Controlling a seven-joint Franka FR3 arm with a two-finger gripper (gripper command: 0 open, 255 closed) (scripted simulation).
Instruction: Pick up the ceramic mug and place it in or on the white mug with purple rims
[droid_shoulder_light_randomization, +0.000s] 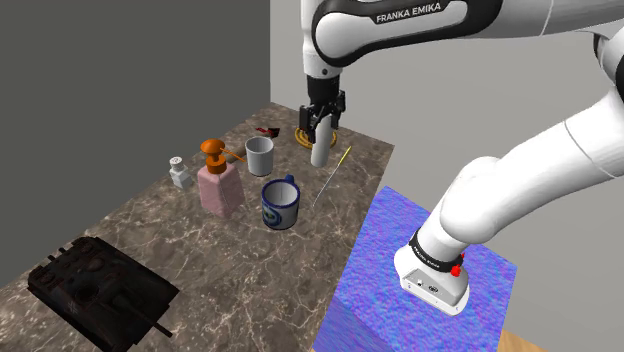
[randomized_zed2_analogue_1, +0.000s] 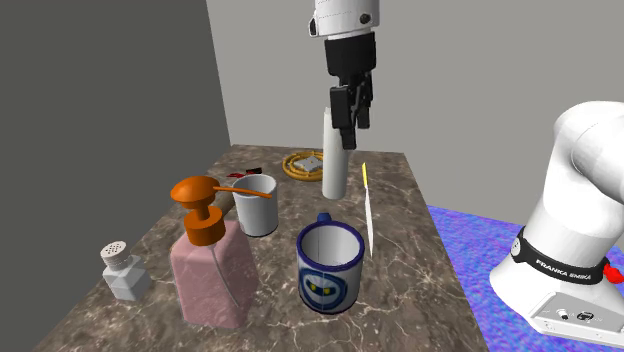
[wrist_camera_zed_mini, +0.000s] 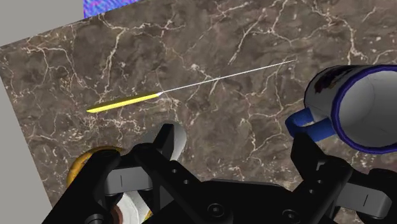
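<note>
With hand open near top of tall white cylinder, upper centre: grasp plain white mug; carry upright above blue-rimmed mug, lower centre; align over opening; lower slowly; release last.

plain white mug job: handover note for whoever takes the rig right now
Tool: open and empty, near the top of the tall white cylinder, upright, beside the yellow ring at the far end of the table. The cylinder is standing on the table.
Blue-rimmed mug: upright, empty, nearer the stand.
Done: nothing yet.
Left: grasp the plain white mug, lift, carry over the blue-rimmed mug, set it in or on it, release.
</note>
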